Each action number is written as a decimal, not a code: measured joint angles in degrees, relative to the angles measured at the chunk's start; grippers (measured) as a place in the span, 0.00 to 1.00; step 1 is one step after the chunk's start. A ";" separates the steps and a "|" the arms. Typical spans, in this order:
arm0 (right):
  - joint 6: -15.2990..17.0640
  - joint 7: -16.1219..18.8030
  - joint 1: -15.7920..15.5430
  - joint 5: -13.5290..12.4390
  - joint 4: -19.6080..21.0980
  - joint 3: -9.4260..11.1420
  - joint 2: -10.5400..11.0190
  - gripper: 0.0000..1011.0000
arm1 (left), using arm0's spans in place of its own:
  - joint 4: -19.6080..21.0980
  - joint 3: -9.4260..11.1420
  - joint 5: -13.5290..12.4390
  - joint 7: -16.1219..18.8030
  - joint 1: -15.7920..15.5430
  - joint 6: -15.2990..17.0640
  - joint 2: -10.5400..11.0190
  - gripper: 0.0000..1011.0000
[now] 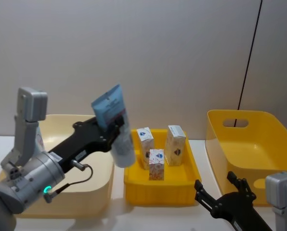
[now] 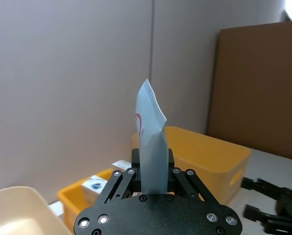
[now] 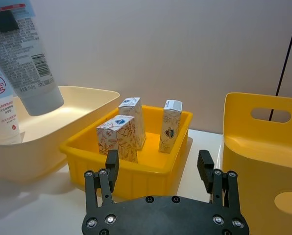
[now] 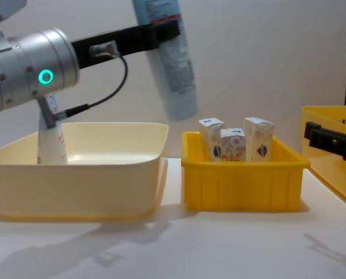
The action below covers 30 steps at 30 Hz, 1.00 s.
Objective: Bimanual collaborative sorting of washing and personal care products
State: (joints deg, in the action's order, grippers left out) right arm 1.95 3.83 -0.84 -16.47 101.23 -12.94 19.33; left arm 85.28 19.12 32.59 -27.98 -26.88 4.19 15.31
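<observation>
My left gripper (image 1: 113, 129) is shut on a pale-blue squeeze tube (image 1: 115, 126), gripping it near its flat crimped end while the cap end hangs down. The tube (image 4: 173, 70) is in the air over the gap between the cream bin (image 4: 74, 180) and the small yellow tray (image 4: 242, 180). A second tube (image 4: 50, 139) stands upright at the cream bin's left end. Three white floral cartons (image 1: 156, 164) stand in the yellow tray. My right gripper (image 3: 160, 166) is open and empty, low in front of the tray's right side.
A large yellow bin with a handle slot (image 1: 259, 139) stands to the right of the tray, close beside my right gripper (image 1: 218, 190). A plain wall runs behind the table, and bare white tabletop lies in front of the bins.
</observation>
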 joint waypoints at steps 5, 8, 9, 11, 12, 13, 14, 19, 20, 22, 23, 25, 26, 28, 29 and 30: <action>0.00 0.00 0.00 0.00 0.00 0.00 0.00 0.99 | 0.28 1.43 1.08 -1.93 -0.65 1.64 0.20 0.24; 0.00 0.00 0.00 0.00 0.00 0.00 0.00 0.99 | 0.41 1.98 1.16 -2.18 -0.80 2.16 0.27 0.24; 0.00 0.00 0.00 0.00 0.00 0.00 0.00 0.99 | 0.46 2.36 1.16 -2.19 -0.89 2.43 0.32 0.24; 0.00 0.00 0.00 0.00 0.00 0.00 0.00 0.99 | 0.51 2.67 1.09 -2.18 -0.96 2.64 0.37 0.24; 0.00 0.00 0.01 0.00 0.00 0.00 0.00 0.99 | 0.51 2.82 1.04 -2.17 -0.99 2.73 0.39 0.24; 0.00 0.00 0.00 0.00 0.00 0.00 0.00 0.99 | 0.52 3.16 0.95 -2.14 -1.08 2.86 0.42 0.24; 0.00 0.00 0.00 0.00 0.00 0.00 0.00 0.99 | 0.52 3.28 0.91 -2.12 -1.10 2.91 0.42 0.24; 0.03 0.34 -0.05 -0.15 0.11 0.06 0.02 0.99 | 0.52 4.09 0.55 -1.94 -1.31 3.24 0.51 0.24; 0.05 0.48 -0.07 -0.24 0.17 0.09 0.05 0.99 | 0.52 4.17 0.50 -1.92 -1.32 3.28 0.51 0.24; 0.13 0.85 -0.11 -0.49 0.31 0.15 0.18 0.99 | 0.52 4.32 0.44 -1.87 -1.36 3.33 0.53 0.24; 0.28 1.45 -0.14 -0.85 0.48 0.24 0.35 0.99 | 0.51 4.39 0.40 -1.84 -1.38 3.36 0.54 0.24; 0.55 2.30 -0.15 -1.40 0.78 0.33 0.63 0.99 | 0.52 4.63 0.27 -1.77 -1.45 3.48 0.55 0.24; 0.72 2.73 -0.15 -1.67 0.88 0.36 0.74 0.99 | 0.52 4.63 0.27 -1.77 -1.45 3.48 0.55 0.24; 1.15 3.83 -0.08 -2.34 1.15 0.44 1.04 0.99 | 0.52 4.82 0.18 -1.73 -1.49 3.58 0.56 0.24; 1.34 4.21 0.01 -2.58 1.25 0.45 1.19 0.99 | 0.52 4.82 0.18 -1.73 -1.49 3.58 0.56 0.24; 1.56 4.73 0.08 -2.90 1.31 0.46 1.31 0.99 | 0.51 4.89 0.15 -1.71 -1.51 3.62 0.57 0.24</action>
State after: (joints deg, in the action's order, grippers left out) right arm 3.51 8.56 -0.76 -19.36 102.54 -12.48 20.64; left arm 85.79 24.01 32.74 -29.69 -28.38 7.81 15.88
